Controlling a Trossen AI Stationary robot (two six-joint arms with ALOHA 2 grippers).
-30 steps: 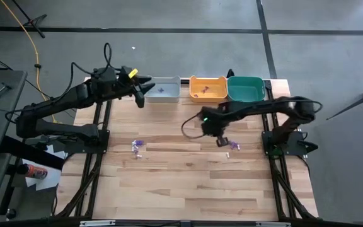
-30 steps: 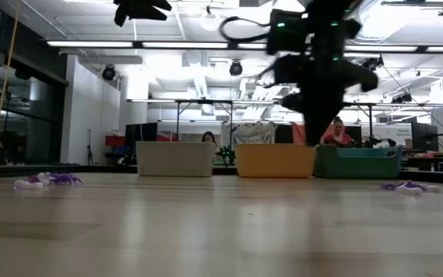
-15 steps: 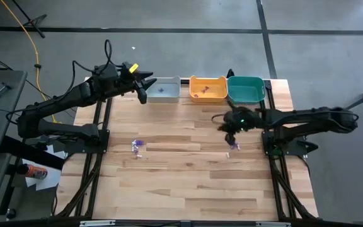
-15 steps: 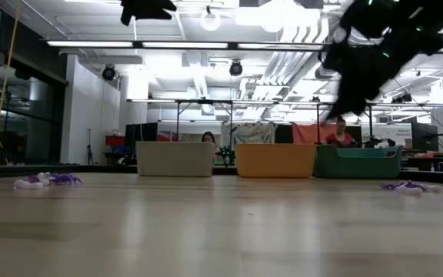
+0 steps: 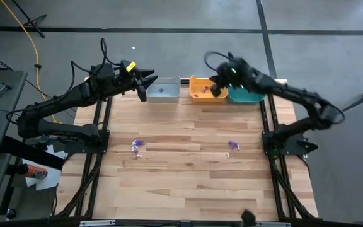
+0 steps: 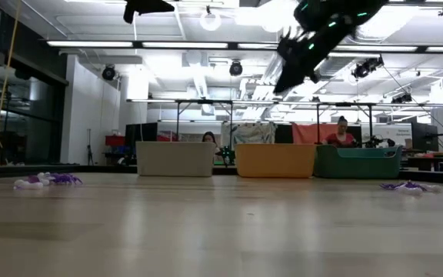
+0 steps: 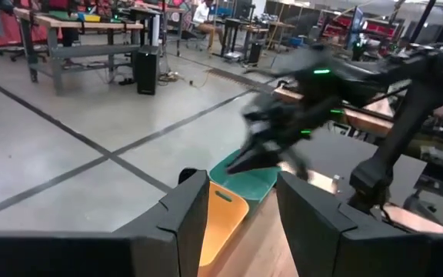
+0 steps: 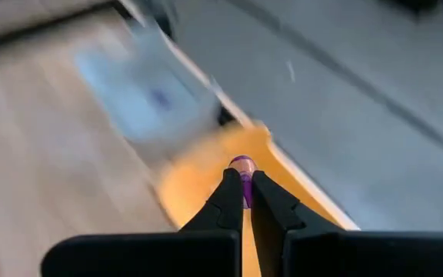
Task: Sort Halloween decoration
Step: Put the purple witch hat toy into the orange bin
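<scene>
The right pincer [image 8: 243,185], pinching a tiny purple trinket [image 8: 242,165] by its tip above the orange bin [image 5: 207,89], holds something light, easily dropped.

Bright overhead strip lights [image 6: 229,44] wash the workshop ceiling almost white in the low view, leaving the raised dark robot arm [image 6: 314,38] a smeared silhouette at 1 o'clock. Motion blur streaks the pale wooden tabletop [image 8: 44,154] and the orange plastic bin [image 8: 206,169] in the right wrist view. From above, light falls evenly with soft shadows.
</scene>
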